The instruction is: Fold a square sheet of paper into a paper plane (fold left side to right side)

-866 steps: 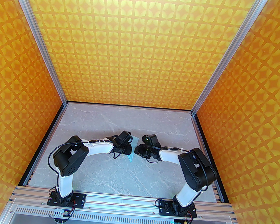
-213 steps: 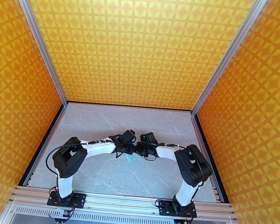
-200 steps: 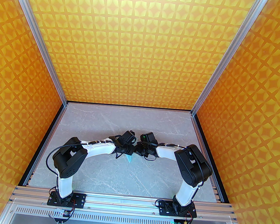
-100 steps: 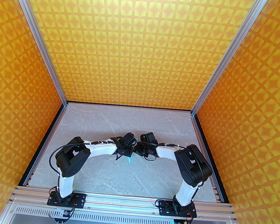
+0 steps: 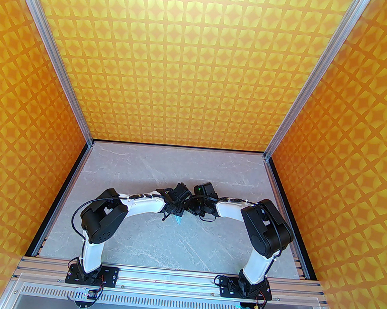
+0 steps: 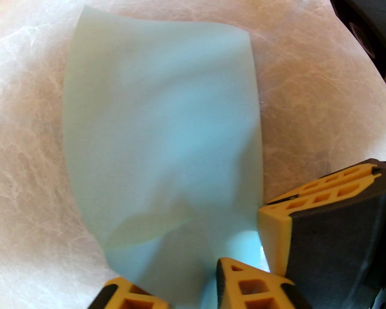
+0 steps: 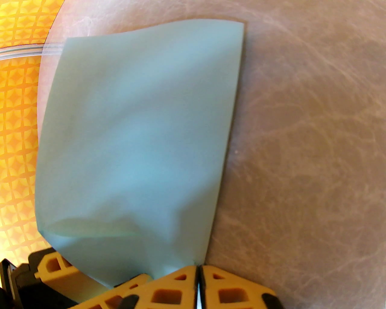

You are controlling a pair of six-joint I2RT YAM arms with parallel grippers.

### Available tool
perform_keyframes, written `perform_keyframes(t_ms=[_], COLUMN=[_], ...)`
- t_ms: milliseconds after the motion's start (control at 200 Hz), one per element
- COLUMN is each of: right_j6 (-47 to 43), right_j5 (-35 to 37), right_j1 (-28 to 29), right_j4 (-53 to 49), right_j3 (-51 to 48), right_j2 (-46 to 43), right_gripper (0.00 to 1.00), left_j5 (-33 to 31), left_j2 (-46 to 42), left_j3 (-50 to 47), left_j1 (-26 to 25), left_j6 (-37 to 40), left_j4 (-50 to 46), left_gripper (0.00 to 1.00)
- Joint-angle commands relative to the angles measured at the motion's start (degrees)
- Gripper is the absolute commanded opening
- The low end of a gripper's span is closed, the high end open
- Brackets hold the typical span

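The square sheet of paper (image 6: 159, 129) is pale light-blue and bowed above the marble table, with a second layer showing near the fingers. In the top view only its tip (image 5: 177, 219) peeks out beneath the two wrists. My right gripper (image 7: 197, 283) is shut, pinching the sheet's (image 7: 138, 135) lower corner, and its yellow fingers (image 6: 274, 220) appear at the sheet's right edge. My left gripper (image 6: 187, 289) stands open, its fingers apart with the sheet's lower end between them. Both grippers (image 5: 183, 207) meet at mid-table. No paper plane shape is in view.
The grey marble table (image 5: 159, 241) is boxed in by orange patterned walls (image 5: 201, 67) at the back and both sides. The two arm bases (image 5: 92, 274) sit on the aluminium rail at the near edge.
The left arm has shifted right, closer to the right wrist. Its jaws have spread apart. Less of the paper shows below the wrists in the top view. The right arm has held still.
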Motion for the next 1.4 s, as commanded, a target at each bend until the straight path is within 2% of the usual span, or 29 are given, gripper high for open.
perform_keyframes(t_ms=[0,215,555,695,785,825,845,1075,1205,1395], right_j6=[-0.92,-1.03,-1.12,-1.3,-1.3,-1.3,-1.3,-1.22,-1.3,-1.12], right_j5=[2.92,2.9,2.87,2.91,2.91,2.87,2.85,2.78,2.75,2.75], right_j1=[0.67,0.66,0.66,0.66,0.66,0.66,0.66,0.66,0.66,0.66], right_j4=[-2.02,-2.09,-2.17,-2.31,-2.35,-2.32,-2.33,-2.18,-2.16,-1.97], right_j3=[-0.01,0.09,0.14,0.18,0.14,0.13,0.11,0.02,-0.03,-0.03], right_j2=[3.51,3.69,3.93,3.89,3.82,3.83,3.86,3.65,3.64,3.58], right_gripper=[0.12,0.12,0.11,0.11,0.11,0.11,0.11,0.11,0.11,0.11], left_j5=[-0.72,0.88,10.97,16.05,19.61,21.46,22.17,27.22,27.41,27.29], left_j2=[-0.95,-3.95,-4.57,-6.68,-9.13,-10.28,-10.78,-15.56,-16.46,-11.75], left_j3=[2.07,1.92,0.88,-2.82,-6.05,-7.47,-8.19,-17.38,-20.19,-19.9], left_j1=[0.0,2.73,6.92,8.83,10.49,10.51,12.26,17.5,19.7,20.05], left_j6=[-0.23,0.78,0.81,-1.08,-2.53,-2.82,-3.05,-7.67,-8.72,-9.81], left_j4=[-1.05,-0.21,5.82,10.71,14.65,16.46,17.26,26.19,27.24,27.08], left_gripper=[0.34,0.37,0.37,0.38,0.42,0.4,0.4,0.42,0.35,0.27])
